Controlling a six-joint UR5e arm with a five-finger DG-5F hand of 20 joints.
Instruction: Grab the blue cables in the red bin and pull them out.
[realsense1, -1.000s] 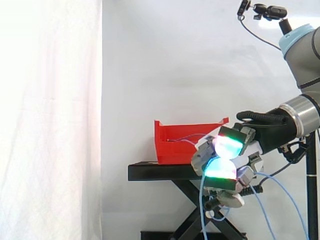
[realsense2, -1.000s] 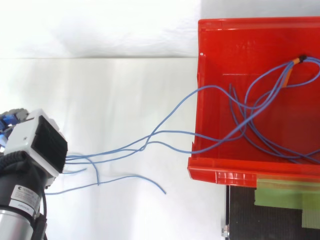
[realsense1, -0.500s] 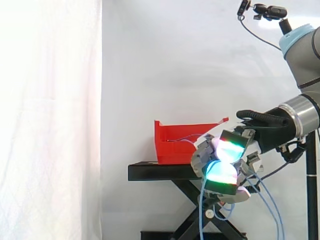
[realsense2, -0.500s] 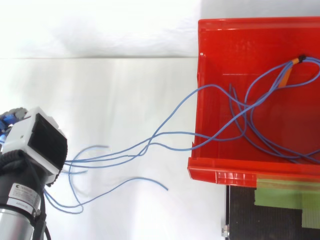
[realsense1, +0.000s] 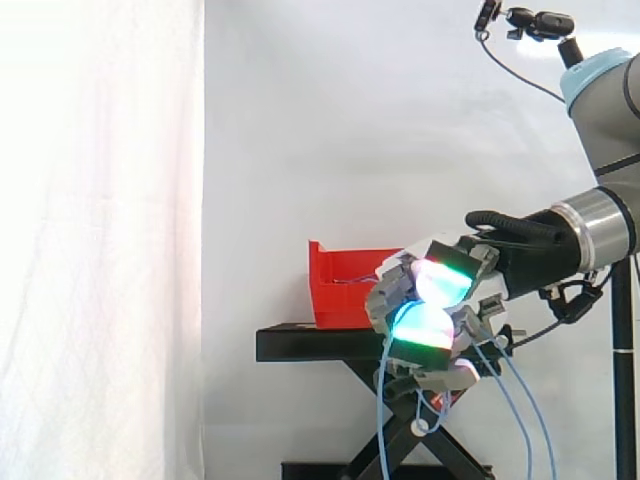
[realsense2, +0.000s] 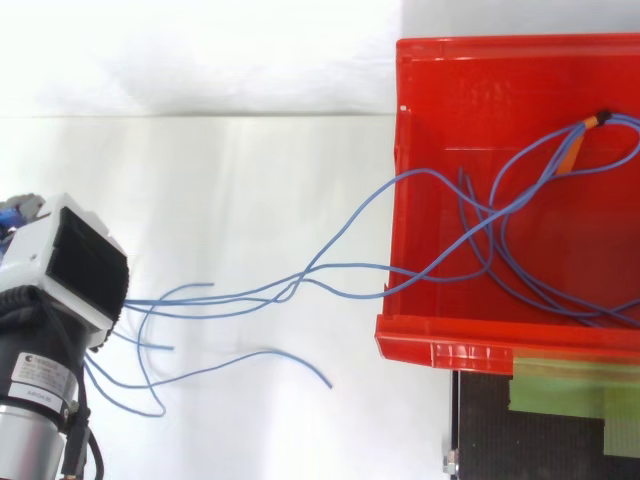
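Note:
Several thin blue cables (realsense2: 330, 268) run from the red bin (realsense2: 440, 350) across its left wall and out to my hand (realsense2: 65, 275). Inside the bin they loop toward an orange tie (realsense2: 580, 148). In the side view my hand (realsense1: 432, 310) hovers to the right of the red bin (realsense1: 338, 290), at the level of the stand top, with its fingers curled on the cables. Loose cable ends (realsense1: 384, 420) hang down below it, and more slack lies in loops (realsense2: 150, 370) beside the wrist.
The bin sits on a black scissor stand (realsense1: 310, 345) before a white curtain. A strip of green tape (realsense2: 570, 385) lies on the stand just below the bin's front rim.
My hand has shifted a little toward the bin and slightly up. The cables between hand and bin have hardly changed, and their free ends now droop in wider loops.

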